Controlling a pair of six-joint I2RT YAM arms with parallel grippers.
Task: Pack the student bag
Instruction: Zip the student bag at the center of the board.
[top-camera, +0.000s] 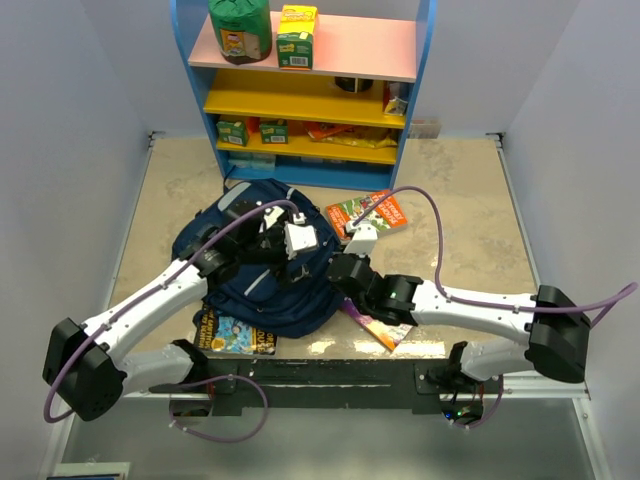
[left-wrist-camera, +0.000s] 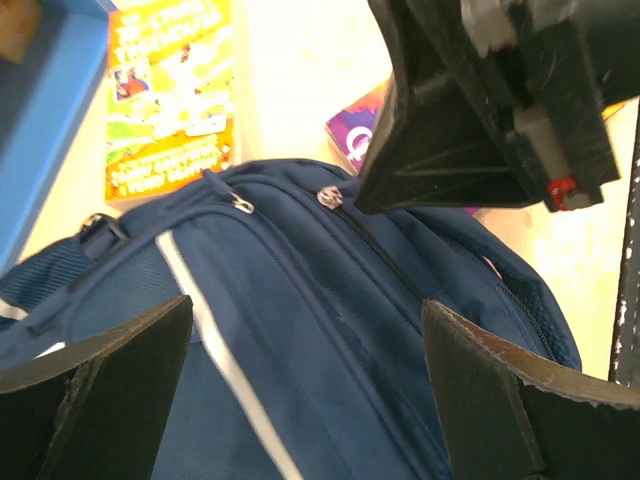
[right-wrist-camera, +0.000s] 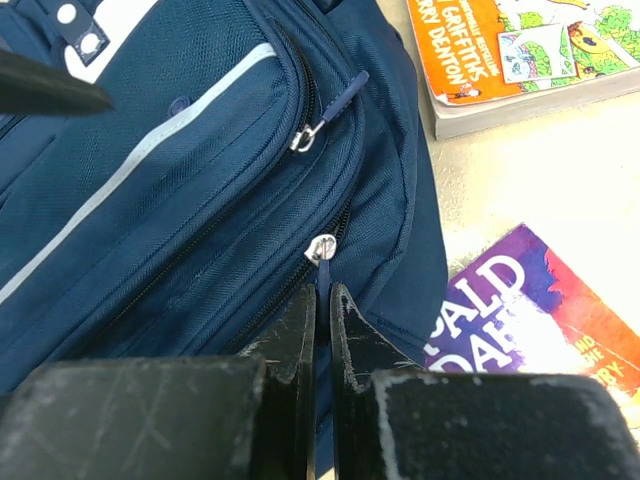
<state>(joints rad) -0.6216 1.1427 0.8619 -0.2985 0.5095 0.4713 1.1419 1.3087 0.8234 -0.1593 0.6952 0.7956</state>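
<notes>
The student bag (top-camera: 262, 275) lies flat in the middle of the table, front pockets upward, between the 2 arms. All the zips that I can see look closed, so I judge that no book is packed yet and that the step in hand is to open a compartment.

The right gripper (right-wrist-camera: 322, 305) has its jaws almost together, pinching the thin blue zipper tab (right-wrist-camera: 322, 272) that hangs from the lower slider. The left gripper (left-wrist-camera: 305, 310) hangs over the bag with jaws wide apart and holds nothing. I cannot tell if it touches the fabric.

3 books lie around the bag. The orange Griffiths and Denton paperback (top-camera: 367, 213) is just beyond it on the right, the purple Roald Dahl book (right-wrist-camera: 520, 320) is beside its edge near the right arm, and a blue-covered book (top-camera: 236, 335) is at its near edge.

The main risk is that the bag is soft and nothing seems to press it down. A pull on the tab may then drag the whole bag instead of moving the slider, and push the purple book away. The tab is also narrow and smooth. If the pull goes across the line of the zip, it may slip out of the jaws, or the slider may jam where the zip bends.
</notes>
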